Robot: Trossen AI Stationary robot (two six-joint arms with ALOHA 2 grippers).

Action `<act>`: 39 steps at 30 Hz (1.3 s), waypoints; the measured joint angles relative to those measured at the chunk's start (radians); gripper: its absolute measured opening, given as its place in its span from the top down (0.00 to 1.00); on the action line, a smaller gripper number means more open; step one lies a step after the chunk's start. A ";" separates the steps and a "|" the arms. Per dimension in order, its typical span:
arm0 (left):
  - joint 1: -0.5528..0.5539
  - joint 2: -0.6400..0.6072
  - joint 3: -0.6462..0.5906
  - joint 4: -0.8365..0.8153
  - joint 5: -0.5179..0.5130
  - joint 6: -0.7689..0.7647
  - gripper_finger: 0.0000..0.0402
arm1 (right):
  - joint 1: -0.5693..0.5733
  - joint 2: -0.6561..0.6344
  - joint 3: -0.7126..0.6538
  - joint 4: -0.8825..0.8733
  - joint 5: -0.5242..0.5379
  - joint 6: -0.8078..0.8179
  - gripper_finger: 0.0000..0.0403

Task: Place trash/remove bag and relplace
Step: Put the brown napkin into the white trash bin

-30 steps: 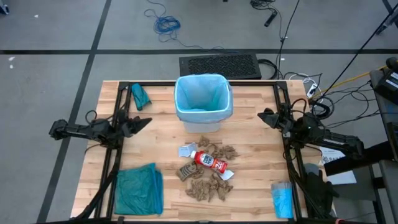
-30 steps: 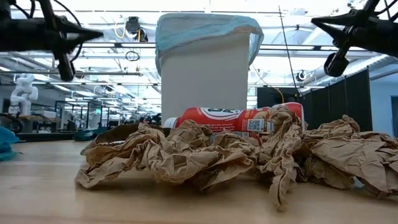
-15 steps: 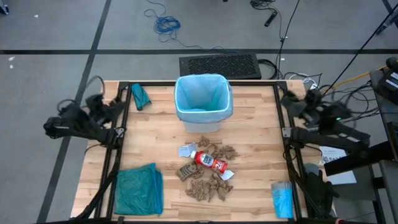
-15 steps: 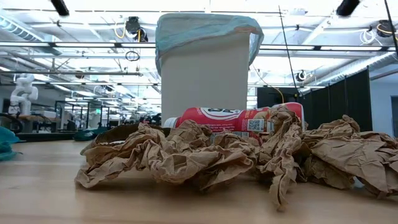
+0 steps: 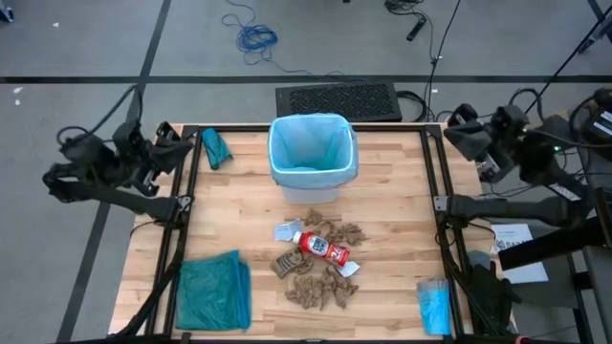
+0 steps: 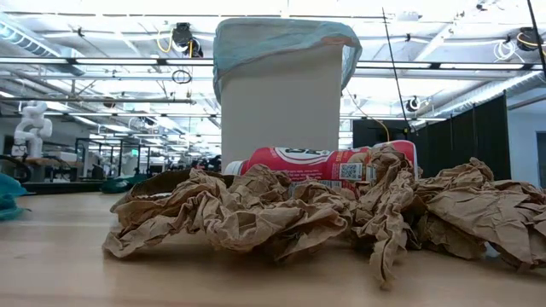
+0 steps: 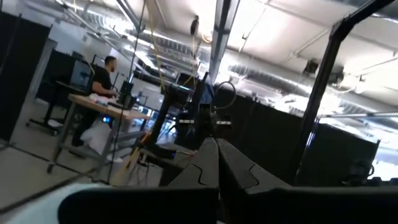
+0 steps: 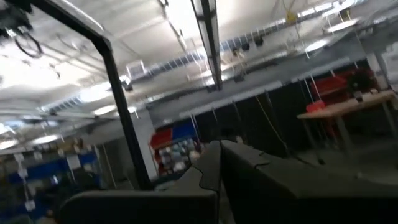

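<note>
On the table [image 5: 382, 229], one bottle [image 5: 322, 248], one lined bin [image 5: 313, 153], both claws [image 7: 217, 163] [image 8: 220, 163] pressed together.

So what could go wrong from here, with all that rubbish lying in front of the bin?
The bottle lies on its side among the paper scraps, so it may roll when nudged. The scraps are loose and crumpled, so a grab could scatter some or lift only a few. The bag is thin and only draped over the rim of the bin, so dropped trash might tug it inside. The left gripper and right gripper are shut and away from the pile.
</note>
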 joint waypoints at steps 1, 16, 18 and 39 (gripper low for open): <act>0.000 0.009 0.014 -0.003 0.000 0.005 1.00 | 0.000 0.016 0.015 -0.015 0.000 -0.002 1.00; 0.000 -0.003 0.092 -0.069 0.026 -0.045 1.00 | 0.000 0.130 0.049 -0.031 0.001 0.018 1.00; 0.000 -0.014 0.094 -0.065 0.024 -0.046 1.00 | 0.000 0.134 0.049 -0.031 0.001 0.013 1.00; 0.000 -0.052 0.093 -0.070 0.019 -0.045 1.00 | 0.000 0.181 0.049 -0.024 0.009 -0.038 1.00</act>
